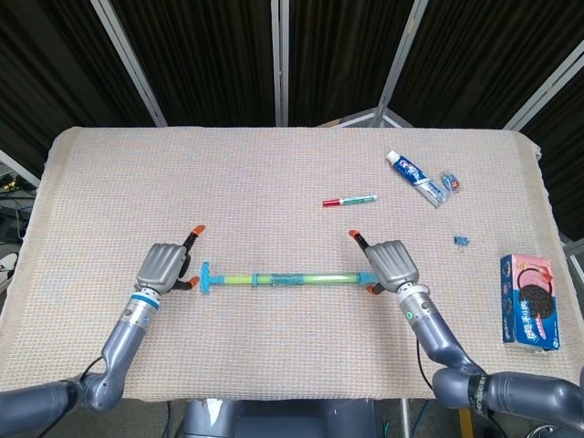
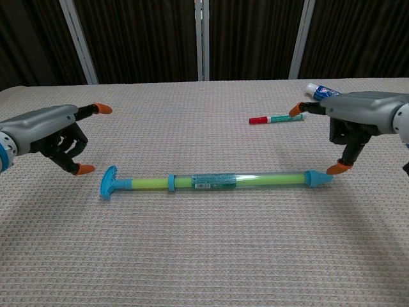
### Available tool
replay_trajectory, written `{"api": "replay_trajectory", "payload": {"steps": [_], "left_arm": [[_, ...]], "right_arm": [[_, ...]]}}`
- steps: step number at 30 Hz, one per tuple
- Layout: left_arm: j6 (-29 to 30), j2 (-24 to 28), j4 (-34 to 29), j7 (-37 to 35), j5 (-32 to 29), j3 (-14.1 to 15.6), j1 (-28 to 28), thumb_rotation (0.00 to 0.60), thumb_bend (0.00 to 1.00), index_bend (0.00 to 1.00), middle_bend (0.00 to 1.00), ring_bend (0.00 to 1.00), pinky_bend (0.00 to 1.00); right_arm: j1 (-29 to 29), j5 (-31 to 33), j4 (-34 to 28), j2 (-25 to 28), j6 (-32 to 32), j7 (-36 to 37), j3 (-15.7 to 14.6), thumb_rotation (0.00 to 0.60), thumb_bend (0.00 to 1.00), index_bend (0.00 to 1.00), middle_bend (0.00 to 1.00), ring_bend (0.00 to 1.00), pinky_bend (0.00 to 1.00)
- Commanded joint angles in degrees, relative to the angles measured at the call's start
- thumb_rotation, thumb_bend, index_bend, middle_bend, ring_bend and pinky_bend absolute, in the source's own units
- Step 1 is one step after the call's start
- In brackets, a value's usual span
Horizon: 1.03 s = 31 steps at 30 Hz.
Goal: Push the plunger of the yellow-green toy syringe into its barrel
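I have the syringe [image 2: 211,181] lying flat on the tabletop [image 1: 274,182], low and centre in the head view, its long axis running straight across the frame from left to right. The plunger's flat blue end [image 2: 108,182] points toward the left of the frame and the blue tip [image 2: 317,179] toward the right. A short run of yellow-green plunger rod shows between that end and the blue collar of the barrel, so I judge the plunger not fully in.

My left hand [image 2: 54,134] sits just left of the plunger end, holding nothing, fingers spread, apart from the toy. My right hand [image 2: 358,118] hangs just above and beside the tip, also holding nothing with fingers apart; its lowest fingertip looks very near the tip, though I cannot be sure whether it touches.

The left hand is the nearer one to the plunger, so the push would run rightward along the axis, with the right hand bracing the tip.
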Motion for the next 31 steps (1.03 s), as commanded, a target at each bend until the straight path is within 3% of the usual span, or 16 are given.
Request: {"api": "replay_trajectory", "payload": {"steps": [1, 3, 5, 6, 8, 10, 13, 15, 20, 31], "left_arm": [[3.3, 5.4, -2.8, -2.8, 3.4, 0.6, 2.7, 0.6, 0.26, 0.0, 0.65, 0.68, 0.83], [5.2, 8.0, -3.7, -4.0, 4.6, 0.8, 4.1, 0.6, 0.25, 0.0, 0.48, 0.55, 0.68], [7.7, 10.7, -4.4, -5.6, 6.1, 1.4, 6.1, 0.6, 0.17, 0.0, 0.21, 0.28, 0.4], [8.7, 11.8, -4.7, -6.4, 6.6, 1.6, 7.0, 0.6, 0.14, 0.0, 0.13, 0.19, 0.31], [11.3, 14.1, -5.7, -8.5, 7.7, 2.5, 9.4, 0.6, 0.05, 0.0, 0.01, 0.02, 0.08], [13.4, 15.7, -6.5, -10.1, 9.1, 3.4, 11.3, 0.6, 0.01, 0.0, 0.0, 0.0, 0.01], [17.6, 18.2, -8.1, -12.6, 11.9, 5.1, 14.7, 0.6, 0.0, 0.0, 0.0, 0.0, 0.0], [20.3, 19.7, -9.0, -14.2, 14.3, 6.5, 16.8, 0.6, 0.0, 0.0, 0.0, 0.0, 0.0], [25.4, 22.8, -10.1, -17.1, 19.4, 9.7, 21.5, 0.6, 0.0, 0.0, 0.0, 0.0, 0.0], [23.8, 23.1, -10.1, -19.2, 19.7, 8.7, 22.3, 0.6, 0.0, 0.0, 0.0, 0.0, 0.0]], "right_arm": [[-4.2, -7.9, -3.0, 5.8, 4.5, 5.1, -1.5, 0.6, 0.0, 0.1, 0.93, 0.98, 1.0], [-6.3, -12.2, -3.3, 8.1, 7.4, 8.1, -2.0, 0.6, 0.0, 0.14, 0.85, 0.92, 1.0], [-8.8, -17.2, -3.1, 10.5, 11.1, 11.5, -2.9, 0.6, 0.0, 0.16, 0.75, 0.84, 0.97], [-9.8, -19.0, -2.8, 11.2, 12.6, 12.8, -3.3, 0.6, 0.0, 0.16, 0.68, 0.78, 0.92], [-12.3, -22.5, -2.1, 12.9, 16.1, 16.0, -4.2, 0.6, 0.0, 0.16, 0.55, 0.65, 0.75], [-14.3, -24.3, -1.6, 14.0, 18.4, 18.3, -4.9, 0.6, 0.0, 0.14, 0.36, 0.43, 0.48], [-17.5, -26.2, -1.3, 15.6, 21.6, 21.5, -5.9, 0.6, 0.0, 0.07, 0.09, 0.09, 0.1], [-19.7, -26.9, -1.5, 16.5, 23.5, 23.2, -6.7, 0.6, 0.0, 0.03, 0.01, 0.01, 0.01], [-25.9, -29.0, -0.9, 17.4, 28.6, 23.5, -9.2, 0.6, 0.0, 0.0, 0.0, 0.0, 0.0], [-29.7, -31.8, 2.5, 15.7, 30.8, 24.7, -7.9, 0.6, 0.0, 0.0, 0.0, 0.0, 0.0]]}}
